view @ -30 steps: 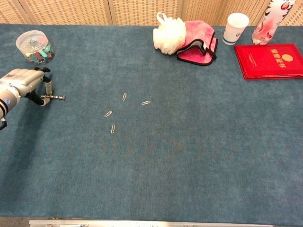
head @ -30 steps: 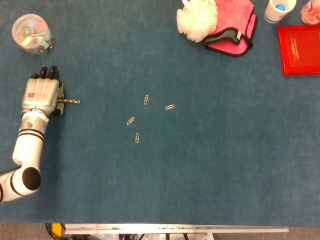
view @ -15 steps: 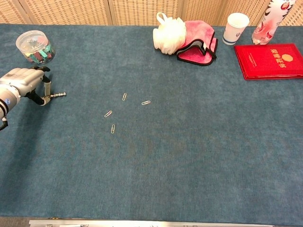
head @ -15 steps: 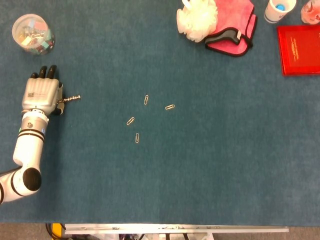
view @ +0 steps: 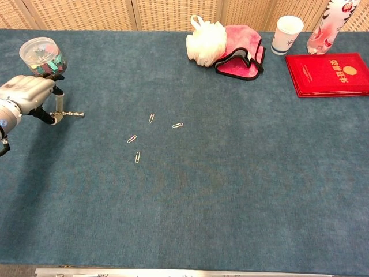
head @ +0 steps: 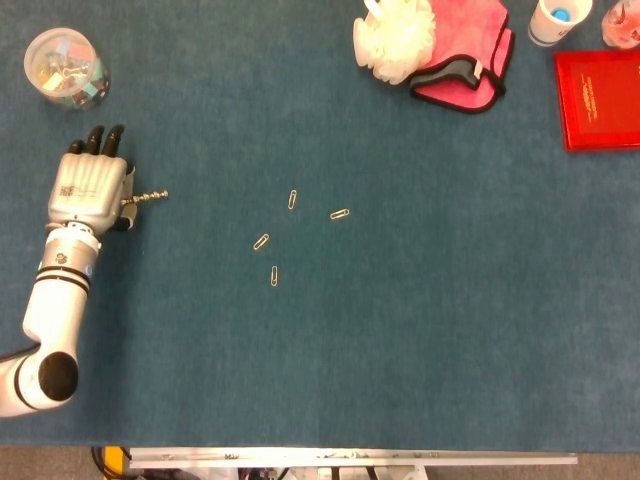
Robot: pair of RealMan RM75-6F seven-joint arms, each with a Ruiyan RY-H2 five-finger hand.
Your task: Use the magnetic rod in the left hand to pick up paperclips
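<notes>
Holding a magnetic rod level: left hand, fingers closed around it; paperclips well right of fingers, on bench.

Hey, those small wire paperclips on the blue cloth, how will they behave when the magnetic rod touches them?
The four small wire paperclips look thin and light, so they will probably jump to the slim metal magnetic rod held by the left hand. They lie apart, so each likely needs its own touch. On the fuzzy blue table cloth they would probably snag if pushed.
</notes>
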